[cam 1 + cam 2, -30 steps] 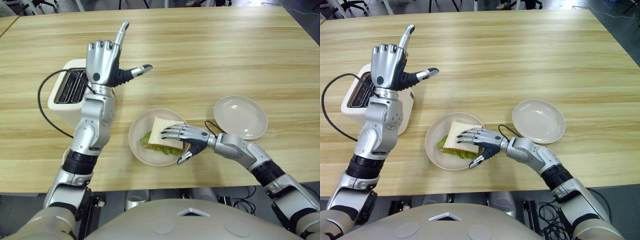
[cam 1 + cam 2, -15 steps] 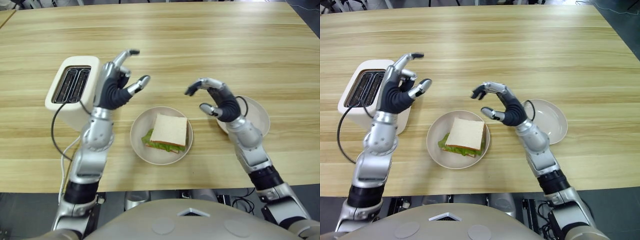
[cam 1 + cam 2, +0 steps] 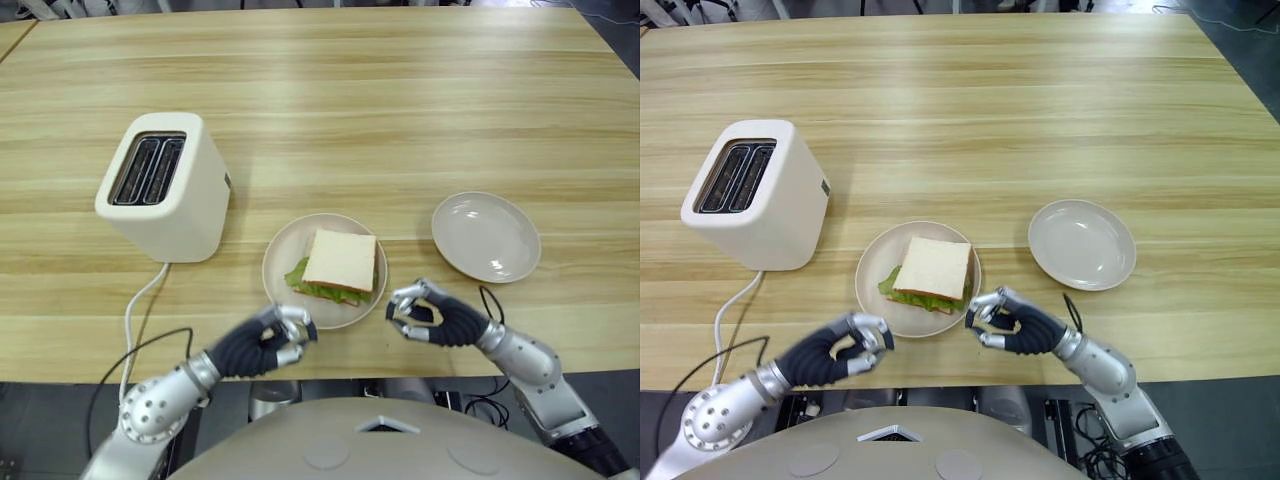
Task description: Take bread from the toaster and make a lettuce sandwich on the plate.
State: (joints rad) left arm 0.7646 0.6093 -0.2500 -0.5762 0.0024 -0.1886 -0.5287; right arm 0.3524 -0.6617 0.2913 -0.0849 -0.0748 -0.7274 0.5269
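A sandwich (image 3: 338,265) of white bread over green lettuce lies on the beige plate (image 3: 282,262) in the middle of the table. The cream toaster (image 3: 165,186) stands to the plate's left, both slots dark with no bread showing. My left hand (image 3: 268,342) sits low at the table's near edge, just below the plate's left side, fingers curled and holding nothing. My right hand (image 3: 428,316) hovers at the near edge right of the plate, fingers curled in, also holding nothing.
A second, bare plate (image 3: 486,236) sits to the right of the sandwich plate. The toaster's white cord (image 3: 138,311) runs down off the near table edge. The wide wooden table (image 3: 400,100) stretches beyond.
Both hands moved to the table's near edge and curled shut. The right hand earlier left the sandwich top. The sandwich and plate stay put; the camera shifted slightly.
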